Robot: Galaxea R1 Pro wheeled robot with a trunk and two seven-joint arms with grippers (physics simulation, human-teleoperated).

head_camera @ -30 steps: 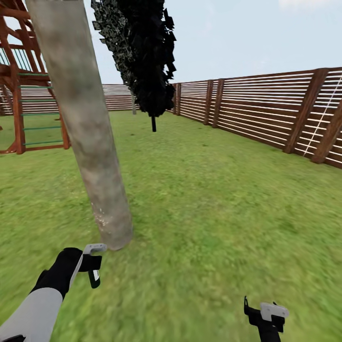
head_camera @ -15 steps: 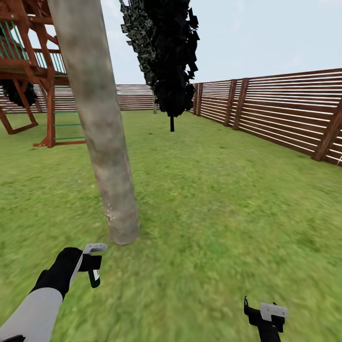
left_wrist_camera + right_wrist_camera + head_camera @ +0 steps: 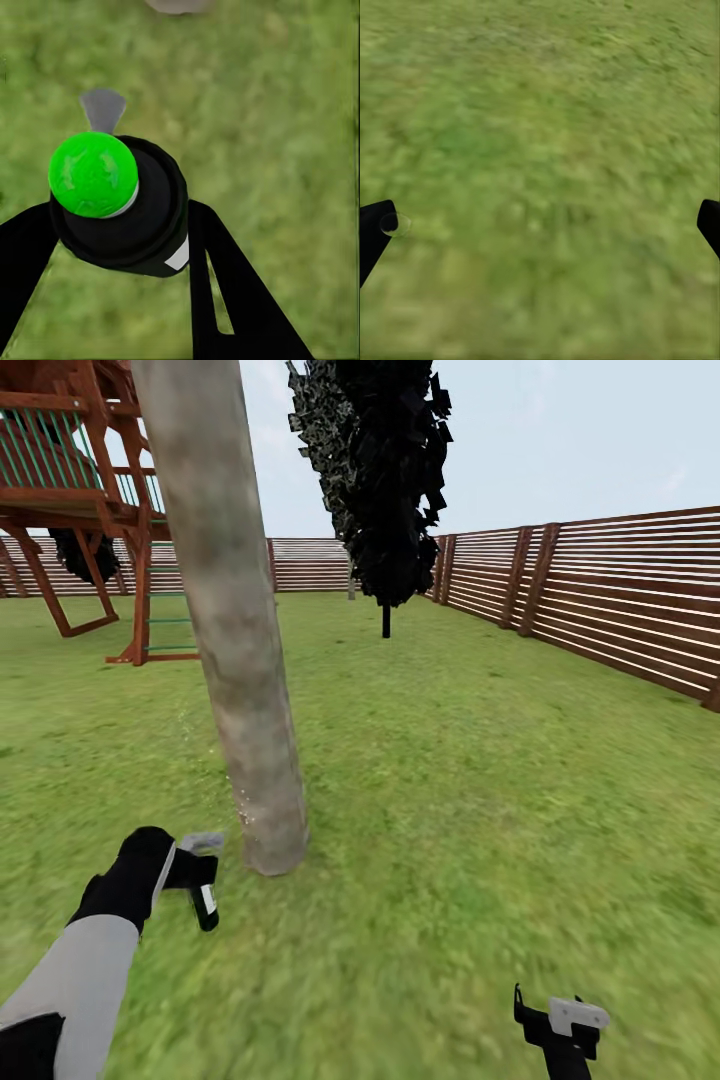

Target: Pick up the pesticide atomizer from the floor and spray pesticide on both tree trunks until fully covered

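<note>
I keep the left gripper (image 3: 203,880) low and close to the base of the near tree trunk (image 3: 232,620), at about the 10 o'clock position from the trunk's foot as the head view frames it, so that the nozzle faces the bark at short range; I judge this placement suits wetting the lower trunk. The left gripper is clamped on the pesticide atomizer (image 3: 120,202): in the left wrist view the black bottle with its green cap sits between both black fingers (image 3: 225,292), which press its sides, with grass (image 3: 480,780) beneath it. Small pale specks show on the bark near the trunk's base; I take them for spray, though I cannot confirm it. The right gripper (image 3: 560,1025) hangs idle at 5 o'clock in the head view; in the right wrist view its fingertips (image 3: 373,229) stand wide apart and hold nothing. The second tree (image 3: 385,480) stands well apart, at 12 o'clock, near the fence (image 3: 620,610).
</note>
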